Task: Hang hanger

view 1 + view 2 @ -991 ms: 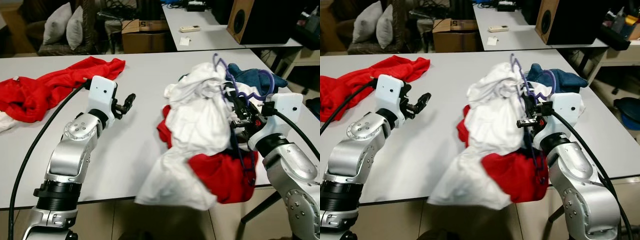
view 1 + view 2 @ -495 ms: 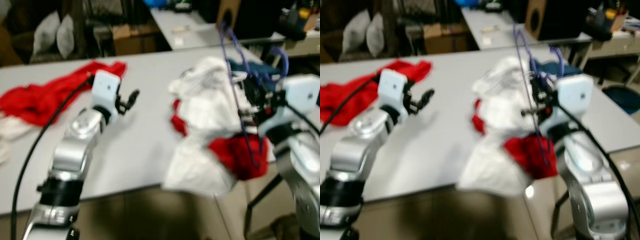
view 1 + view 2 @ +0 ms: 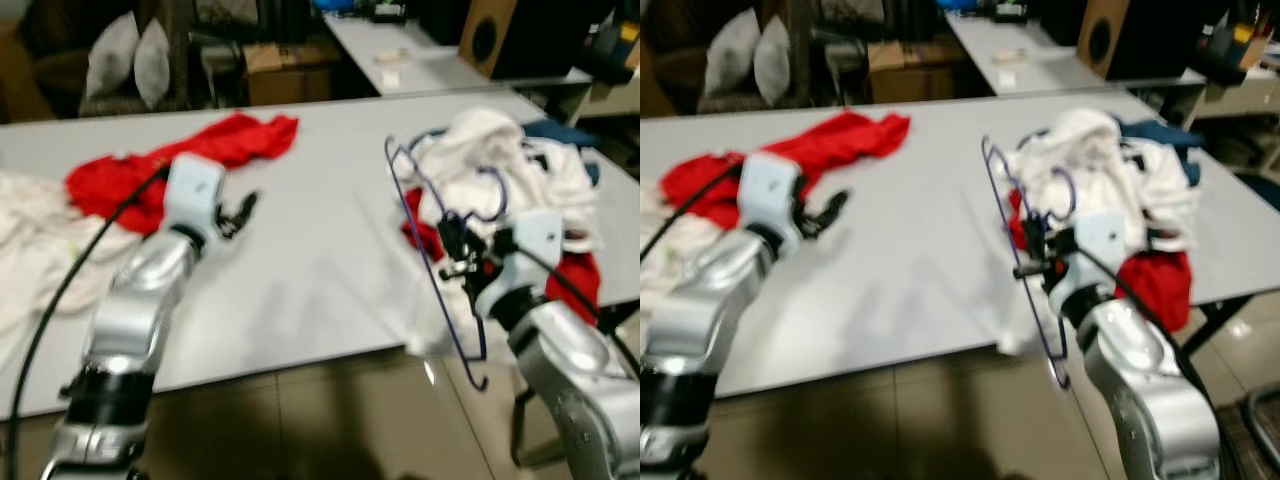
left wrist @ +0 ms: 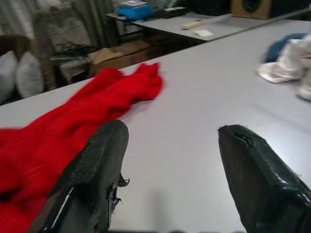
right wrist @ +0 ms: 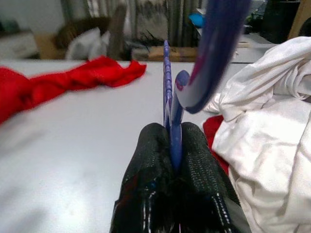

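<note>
My right gripper (image 3: 452, 258) is shut on a thin purple wire hanger (image 5: 176, 97), holding it upright over the table's front edge, just left of the clothes pile. The hanger (image 3: 404, 190) is bare, and its lower end hangs below the tabletop. In the right wrist view the two black fingers (image 5: 150, 150) press together on the wire. My left gripper (image 3: 240, 208) hovers open over the table near a red garment (image 3: 215, 145), nothing between its fingers (image 4: 97, 165).
A pile of white, red and blue clothes (image 3: 520, 175) lies on the right end of the grey table (image 3: 320, 260). A white cloth (image 3: 30, 235) lies at the far left. Behind stand a second table (image 3: 420, 60), a speaker (image 3: 500, 35) and pillows (image 3: 125, 60).
The camera has swung. The white and red garments still lie on the table, and the hanger is still bare. My right gripper has moved left of the pile.
</note>
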{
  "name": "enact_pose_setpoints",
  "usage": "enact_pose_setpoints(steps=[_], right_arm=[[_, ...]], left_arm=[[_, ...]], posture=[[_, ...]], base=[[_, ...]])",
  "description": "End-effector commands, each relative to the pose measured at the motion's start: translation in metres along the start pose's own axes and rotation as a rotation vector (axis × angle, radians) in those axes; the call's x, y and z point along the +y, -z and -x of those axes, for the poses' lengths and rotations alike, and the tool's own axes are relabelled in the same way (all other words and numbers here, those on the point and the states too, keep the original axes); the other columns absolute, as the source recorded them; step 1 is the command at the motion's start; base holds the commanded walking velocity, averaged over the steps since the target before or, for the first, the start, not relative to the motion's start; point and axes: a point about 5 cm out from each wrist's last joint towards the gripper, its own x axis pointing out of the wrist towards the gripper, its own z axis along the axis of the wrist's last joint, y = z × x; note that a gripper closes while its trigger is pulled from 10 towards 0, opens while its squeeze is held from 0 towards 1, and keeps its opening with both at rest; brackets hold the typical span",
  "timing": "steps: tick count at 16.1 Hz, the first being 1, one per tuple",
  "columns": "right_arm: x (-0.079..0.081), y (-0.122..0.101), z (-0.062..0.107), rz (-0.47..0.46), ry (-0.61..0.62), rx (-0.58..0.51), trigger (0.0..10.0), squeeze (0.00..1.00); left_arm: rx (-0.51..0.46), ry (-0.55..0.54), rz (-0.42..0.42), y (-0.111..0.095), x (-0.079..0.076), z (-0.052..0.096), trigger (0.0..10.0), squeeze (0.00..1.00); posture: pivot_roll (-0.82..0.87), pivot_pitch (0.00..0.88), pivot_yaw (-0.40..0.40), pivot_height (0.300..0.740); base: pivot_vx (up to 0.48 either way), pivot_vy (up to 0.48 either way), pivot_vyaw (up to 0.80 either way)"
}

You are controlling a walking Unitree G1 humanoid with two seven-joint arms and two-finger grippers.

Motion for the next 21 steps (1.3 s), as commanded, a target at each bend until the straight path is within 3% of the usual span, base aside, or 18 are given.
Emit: enact_pose_setpoints(steps=[1,13,15,19,21], right_arm=[[-0.007,0.011,0.001,0.028,0.053,0.047,10.0,0.0],[-0.007,0.012,-0.001,0.11,0.054,0.015,10.0,0.0],[-0.006,0.012,-0.002,0.111,0.053,0.01,10.0,0.0],[-0.015,0.012,-0.001,0.083,0.101,0.009,10.0,0.0],[-0.018,0.011,-0.001,0.058,0.113,0.002,10.0,0.0]], left_arm=[[-0.017,0.003,-0.007,-0.005,-0.004,0.0,10.0,0.0],[-0.012,0.0,-0.009,-0.004,-0.006,0.001,10.0,0.0],[-0.014,-0.01,-0.053,-0.005,-0.007,0.001,10.0,0.0],[-0.015,-0.002,-0.02,-0.001,-0.015,-0.001,10.0,0.0],[-0.013,-0.011,0.026,0.003,-0.019,-0.002,10.0,0.0]], posture=[[0.06,0.0,-0.014,0.74],[0.06,0.0,-0.01,0.74],[0.06,0.0,-0.012,0.74],[0.05,0.0,-0.014,0.74],[0.05,0.0,-0.013,0.74]], base=[[0.0,0.401,0.0],[0.0,0.403,0.0],[0.0,-0.24,0.0],[0.0,-0.48,0.0],[0.0,0.0,0.0]])
